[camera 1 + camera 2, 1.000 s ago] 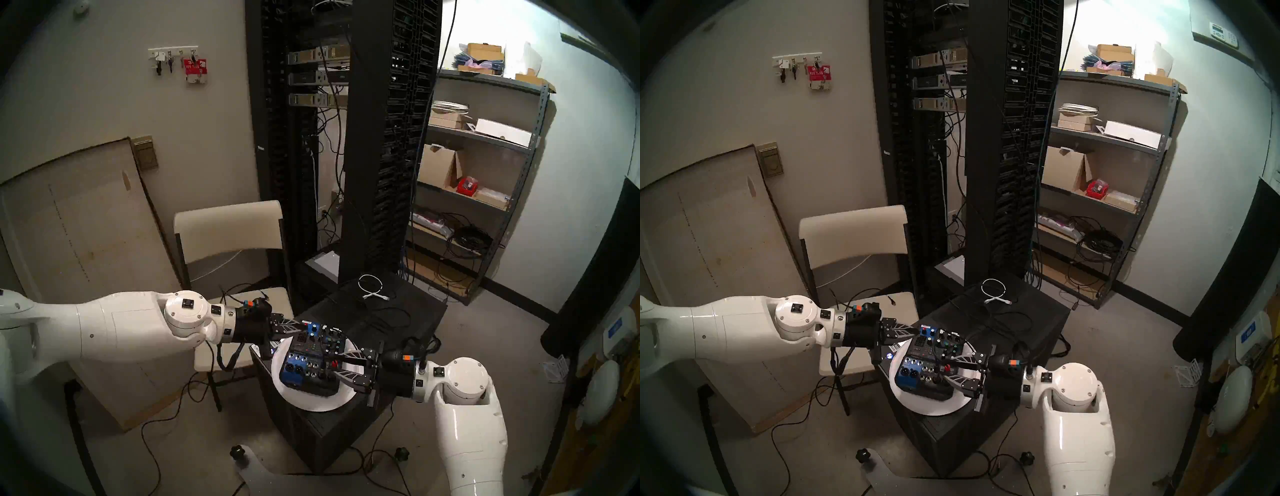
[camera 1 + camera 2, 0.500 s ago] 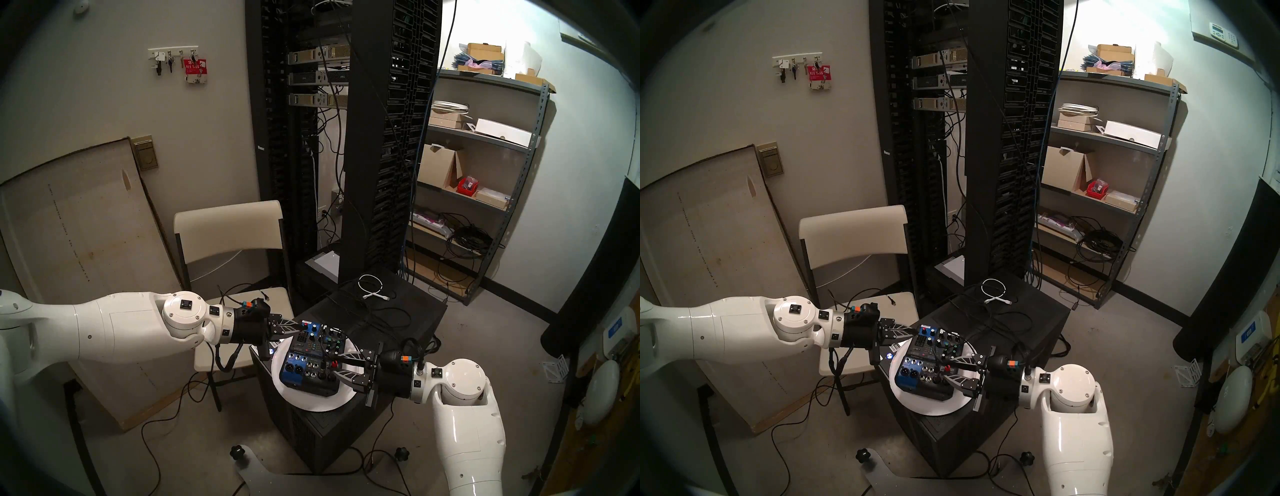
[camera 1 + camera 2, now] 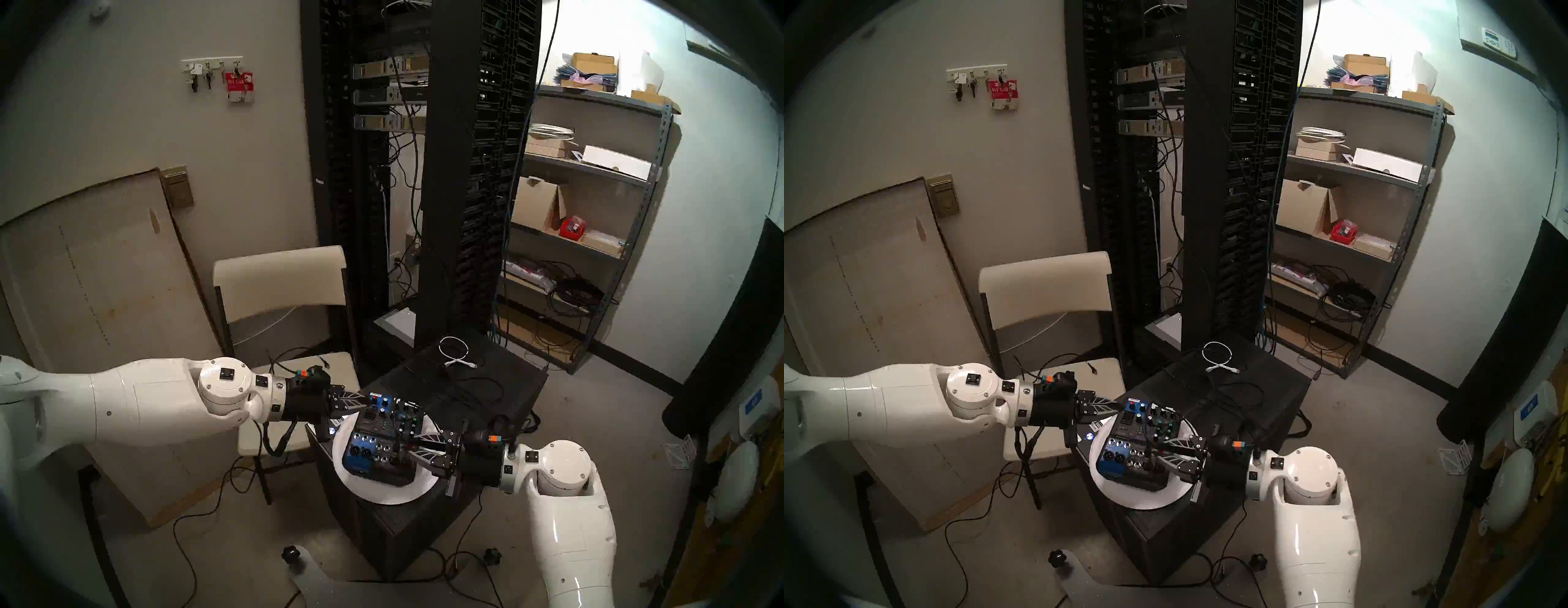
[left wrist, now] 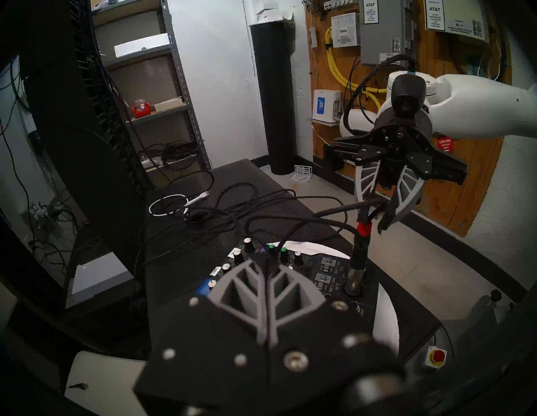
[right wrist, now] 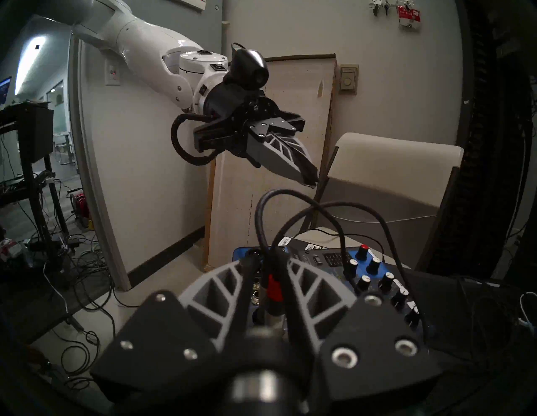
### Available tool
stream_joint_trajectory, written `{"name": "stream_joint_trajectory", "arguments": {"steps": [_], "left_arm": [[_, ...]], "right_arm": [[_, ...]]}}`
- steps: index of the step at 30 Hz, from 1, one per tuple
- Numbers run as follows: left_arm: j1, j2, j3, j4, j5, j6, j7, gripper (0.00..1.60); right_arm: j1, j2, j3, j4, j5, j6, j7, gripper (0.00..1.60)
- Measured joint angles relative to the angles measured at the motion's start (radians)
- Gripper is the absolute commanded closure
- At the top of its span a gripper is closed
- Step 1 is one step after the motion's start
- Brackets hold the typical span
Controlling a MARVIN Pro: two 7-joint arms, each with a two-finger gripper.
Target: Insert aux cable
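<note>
The aux cable's black plug (image 4: 360, 255) with a red band (image 5: 274, 287) stands upright on the blue and black mixer (image 3: 373, 446). Its silver tip is in a socket, with some metal still showing. My right gripper (image 3: 410, 447) reaches in from the right and is closing around the top of the plug by the red band, as the left wrist view (image 4: 372, 222) and the right wrist view (image 5: 267, 270) show. My left gripper (image 3: 362, 401) is shut and empty. It hovers at the mixer's far left corner (image 4: 268, 270).
The mixer sits on a round white plate (image 3: 382, 494) on a black box (image 3: 509, 382). A second black plug without a red band (image 3: 394, 453) stands in the mixer. A white coiled cable (image 3: 456, 352) and loose black cables lie on the box. A folding chair (image 3: 280, 280) stands to the left and a rack (image 3: 466, 170) behind.
My right gripper's fingers are closing around the red-banded plug, and the wrist has edged toward the mixer. My left arm has hardly moved.
</note>
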Motion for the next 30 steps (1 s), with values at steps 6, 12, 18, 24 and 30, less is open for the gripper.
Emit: {"name": "stream_joint_trajectory", "arguments": {"steps": [6, 12, 18, 24, 30], "left_arm": [[0.0, 0.0, 0.0, 0.0, 0.003, 0.0, 0.001, 1.6], [-0.001, -0.001, 0.0, 0.0, 0.006, 0.0, 0.001, 1.6], [-0.004, -0.003, 0.006, -0.001, 0.003, 0.006, -0.044, 1.6], [-0.005, -0.006, 0.018, -0.011, -0.005, 0.029, -0.104, 1.6], [-0.003, -0.013, 0.029, -0.022, -0.005, 0.046, -0.129, 1.6]], "right_arm": [[0.007, 0.001, -0.001, 0.011, -0.003, -0.003, -0.007, 1.6], [0.015, 0.004, -0.004, 0.016, -0.01, -0.009, -0.006, 1.6], [0.02, 0.005, -0.005, 0.017, -0.018, -0.012, -0.003, 1.6], [0.021, 0.005, -0.005, 0.017, -0.022, -0.015, 0.0, 1.48], [0.02, 0.004, -0.003, 0.017, -0.023, -0.017, 0.001, 1.46]]}}
